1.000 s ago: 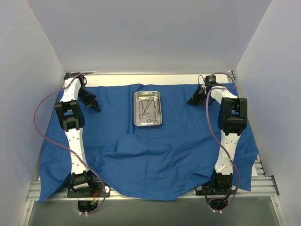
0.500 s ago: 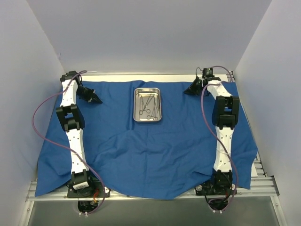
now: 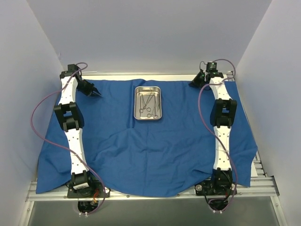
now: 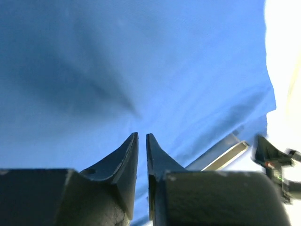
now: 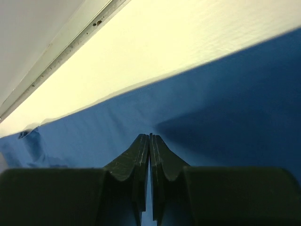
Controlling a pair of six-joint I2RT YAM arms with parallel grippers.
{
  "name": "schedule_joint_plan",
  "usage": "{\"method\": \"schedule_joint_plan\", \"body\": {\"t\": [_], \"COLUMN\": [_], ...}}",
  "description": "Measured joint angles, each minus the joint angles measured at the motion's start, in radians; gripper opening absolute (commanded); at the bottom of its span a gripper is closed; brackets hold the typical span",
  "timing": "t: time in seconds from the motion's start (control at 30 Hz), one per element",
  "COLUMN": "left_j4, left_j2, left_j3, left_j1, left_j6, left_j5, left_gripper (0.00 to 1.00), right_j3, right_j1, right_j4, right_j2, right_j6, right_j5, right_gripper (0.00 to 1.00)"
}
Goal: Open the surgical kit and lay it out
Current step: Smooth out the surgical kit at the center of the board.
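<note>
Blue cloth: lies opened out across nearly the whole counter; smooth at the far side, rumpled in shallow folds toward the near edge.

Steel tray: sits on the cloth at the far middle, between the 2 arms, long side running away from the bases; holds a few thin scissor-like instruments, lying loosely together inside, too small to count.

Left gripper: stands at the far left corner of the cloth, pointing inward toward the tray yet well apart from it; shows, in the wrist view, jaws parted by a narrow slit with only cloth seen through it; grips nothing.

Right gripper: stands at the far right corner of the cloth, just beside its far edge and the bare pale strip of counter; shows jaws pressed together; cannot tell whether any cloth is pinched between the tips.
</note>
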Motion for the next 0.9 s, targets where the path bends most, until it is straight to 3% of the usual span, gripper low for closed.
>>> {"method": "schedule_joint_plan", "body": {"t": [0.17, 0.4, 0.67, 0.9], "left_j4": [-0.007, 0.025, -0.010, -0.014], "left_j2": [-0.203, -0.540, -0.562, -0.562], "left_j3": [-0.079, -0.510, -0.767, -0.777], "left_j1": [-0.029, -0.109, -0.196, -0.250], "left_j6": [0.086, 0.164, 0.209, 0.235], "left_j5": [-0.190, -0.349, -0.494, -0.557], "left_gripper": [0.17, 0.17, 0.18, 0.29], "right_j3": [-0.236, -0.458, -0.840, -1.011], "right_j1": [-0.030, 0.002, 0.107, 0.110], "right_j4": [0.017, -0.065, -0.155, -0.187], "right_j2": [-0.226, -0.598, -0.782, -0.783], "right_j6": [-0.043, -0.188, -0.324, -0.374], "right_j5": [0.012, 0.133, 0.335, 0.444], "right_gripper": [0.11, 0.11, 0.15, 0.49]}}
